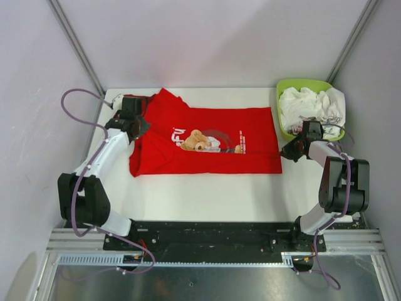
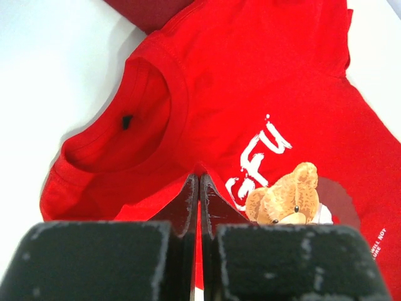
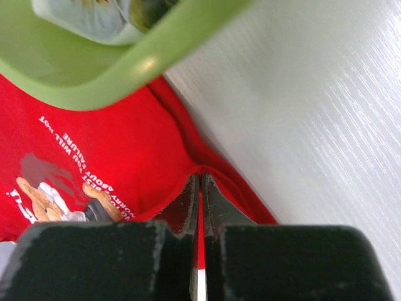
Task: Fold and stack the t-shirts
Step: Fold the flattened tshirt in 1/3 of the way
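The bright red bear t-shirt point(image 1: 213, 160) is partly folded on the white worktop point(image 1: 207, 194). The left pincer point(image 2: 199, 183) is clamped tight on fabric just below the collar. The right pincer point(image 3: 199, 180) is pinched closed on what looks like the hem, right beside the lime-green basket point(image 3: 125, 78).

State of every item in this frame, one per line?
Red t-shirt: partly folded, print partly covered.
Dark red shirt: only an edge shows.
Left gripper: shut on the shirt near its collar.
Right gripper: shut on the shirt's hem.
Basket: upright, holding white cloth.
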`<act>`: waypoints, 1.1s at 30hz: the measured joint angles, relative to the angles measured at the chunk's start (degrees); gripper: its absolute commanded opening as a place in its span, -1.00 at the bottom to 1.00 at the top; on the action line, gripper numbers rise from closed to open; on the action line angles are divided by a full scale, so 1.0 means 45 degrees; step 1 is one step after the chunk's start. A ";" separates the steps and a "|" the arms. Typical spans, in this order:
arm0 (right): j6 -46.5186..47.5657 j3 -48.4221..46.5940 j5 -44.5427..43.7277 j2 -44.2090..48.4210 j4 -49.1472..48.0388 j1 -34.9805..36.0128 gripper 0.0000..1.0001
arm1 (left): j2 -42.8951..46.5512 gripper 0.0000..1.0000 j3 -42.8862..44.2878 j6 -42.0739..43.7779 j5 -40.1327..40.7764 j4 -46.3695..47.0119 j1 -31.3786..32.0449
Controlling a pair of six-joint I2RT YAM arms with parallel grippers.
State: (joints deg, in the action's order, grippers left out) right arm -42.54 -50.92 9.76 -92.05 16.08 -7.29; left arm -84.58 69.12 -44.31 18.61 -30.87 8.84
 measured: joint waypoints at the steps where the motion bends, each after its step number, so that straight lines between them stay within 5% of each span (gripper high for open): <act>1: 0.0010 -0.0097 0.0015 -0.0049 -0.0034 0.0000 -1.00 | -0.0107 -1.00 0.0121 0.0073 -0.0029 0.0029 -0.0010; 27: 0.0413 -0.1171 0.0039 -0.0928 -0.0083 0.0155 -0.98 | -0.1778 -1.00 0.1224 0.0733 -0.0661 0.0248 -0.0199; 33: 0.0617 -0.1282 0.0034 -0.0962 0.0000 0.0170 -0.40 | -0.2312 -1.00 0.1438 0.0957 -0.0874 0.0393 -0.0199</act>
State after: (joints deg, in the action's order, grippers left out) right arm -39.77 -56.69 9.91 -96.38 16.08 -6.52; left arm -94.98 75.59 -40.01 14.68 -29.10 7.94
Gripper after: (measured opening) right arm 0.137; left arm 0.006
